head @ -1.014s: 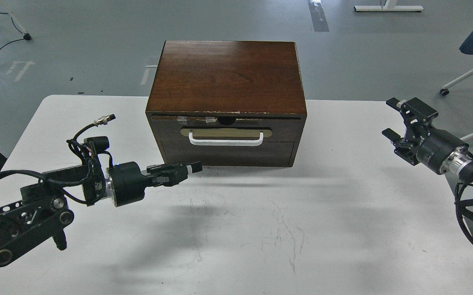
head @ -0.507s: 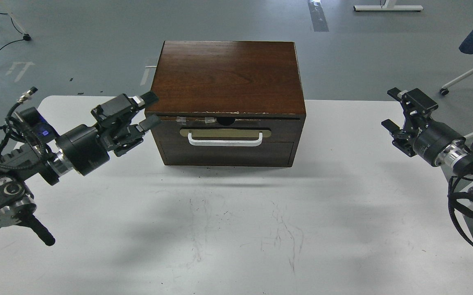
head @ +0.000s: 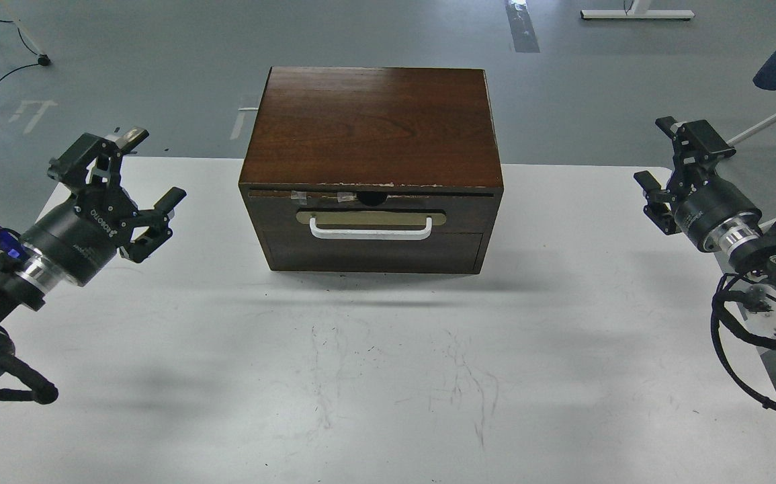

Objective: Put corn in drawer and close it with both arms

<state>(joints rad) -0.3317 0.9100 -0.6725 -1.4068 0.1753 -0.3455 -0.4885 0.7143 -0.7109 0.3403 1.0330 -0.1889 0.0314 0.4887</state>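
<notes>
Over the last second the left tool has pulled away from the cabinet: it was low on the bench with its fingers together, pointing at the cabinet's lower left front corner, then rose beside the upper left corner with fingers parting, and now sits well out to the left, clear of the wood. Its fingers are spread wide and hold nothing. The right tool has lifted a little and drifted slightly outward on the far right; it too is spread open and empty. The drawer looks pushed in, its front about level with the cabinet face, the white bar handle untouched and the chipped, taped top edge in line with the frame. The corn is nowhere to be seen on the bench or in either tool; if it is inside the drawer, that cannot be confirmed from here. Read together, this suggests the closing push is over and both arms are backing off, so the task appears to be at or near its end. The left arm enters low from the left edge, wrist angled up and toward the cabinet; the right arm mirrors it from the right edge, wrist tilted up and inward.
</notes>
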